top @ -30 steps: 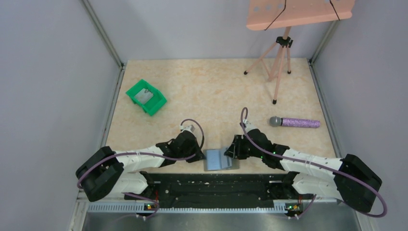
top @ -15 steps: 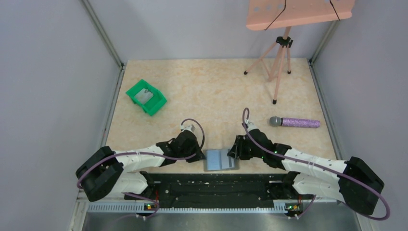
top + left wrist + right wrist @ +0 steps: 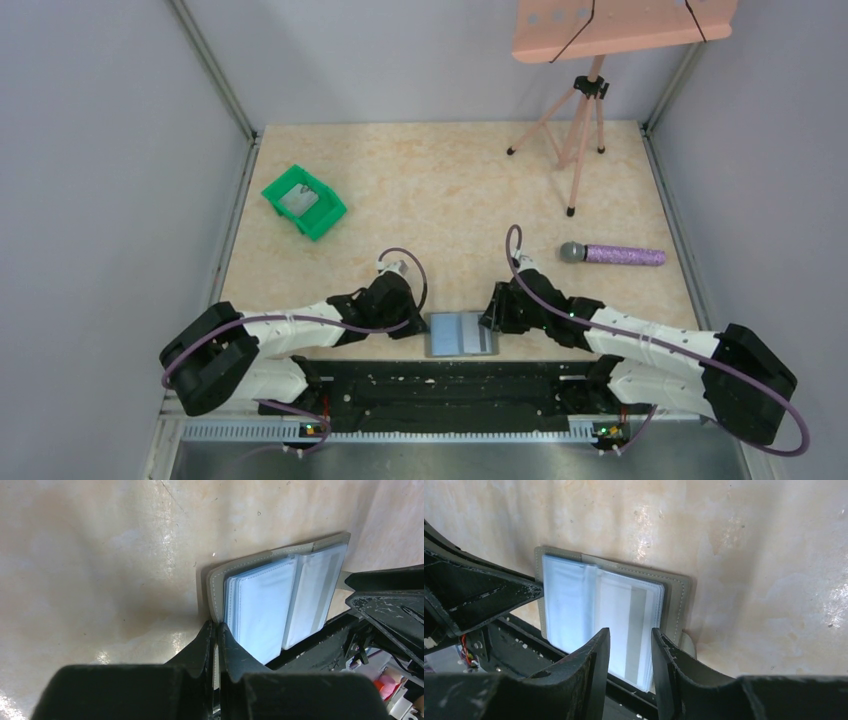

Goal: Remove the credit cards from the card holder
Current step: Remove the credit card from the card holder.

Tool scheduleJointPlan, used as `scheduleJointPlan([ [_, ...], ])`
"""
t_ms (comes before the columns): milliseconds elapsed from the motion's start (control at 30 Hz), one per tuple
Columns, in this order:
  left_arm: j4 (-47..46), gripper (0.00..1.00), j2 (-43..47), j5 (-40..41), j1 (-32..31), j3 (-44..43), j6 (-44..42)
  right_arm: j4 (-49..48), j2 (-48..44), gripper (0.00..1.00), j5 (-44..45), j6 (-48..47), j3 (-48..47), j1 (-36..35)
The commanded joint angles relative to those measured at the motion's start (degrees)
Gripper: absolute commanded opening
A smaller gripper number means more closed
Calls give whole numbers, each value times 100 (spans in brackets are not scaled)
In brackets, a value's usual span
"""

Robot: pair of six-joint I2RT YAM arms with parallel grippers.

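Observation:
The card holder lies open near the table's front edge, grey cover down and pale blue-white plastic sleeves up. My left gripper is shut on the cover's left edge; in the left wrist view the grey edge runs down between the closed fingertips. My right gripper is open over the holder's right half. In the right wrist view the jaws straddle the right-hand sleeves without pinching them. The credit cards cannot be told apart from the sleeves.
A green bin stands at the back left. A purple microphone lies at the right, and a pink tripod stand is at the back right. The black base rail runs just in front of the holder's near edge.
The right gripper has shifted slightly right to the holder's right side and its jaws have widened a little. The holder now lies flatter. The left gripper has kept its grip.

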State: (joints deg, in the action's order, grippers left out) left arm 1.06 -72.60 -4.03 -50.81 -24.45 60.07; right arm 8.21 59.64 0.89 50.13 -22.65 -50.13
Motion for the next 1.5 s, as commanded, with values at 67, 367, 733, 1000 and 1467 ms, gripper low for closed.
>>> scheduleJointPlan([
  [67, -60, 6, -137, 18, -61, -68, 5, -230, 205, 36, 87, 102, -168, -34],
  [367, -62, 6, -119, 59, -70, -32, 25, -479, 403, 35, -6, 120, -85, -42],
  [733, -61, 6, -98, 74, -79, -30, 33, -278, 463, 34, 207, 21, -136, -81],
  [1000, -55, 6, -164, 37, -79, -107, 13, -418, 683, 34, 130, 7, -107, -202],
  [1467, -47, 6, -134, 24, -87, -157, 12, -1956, 634, 34, -770, 357, 324, -137],
])
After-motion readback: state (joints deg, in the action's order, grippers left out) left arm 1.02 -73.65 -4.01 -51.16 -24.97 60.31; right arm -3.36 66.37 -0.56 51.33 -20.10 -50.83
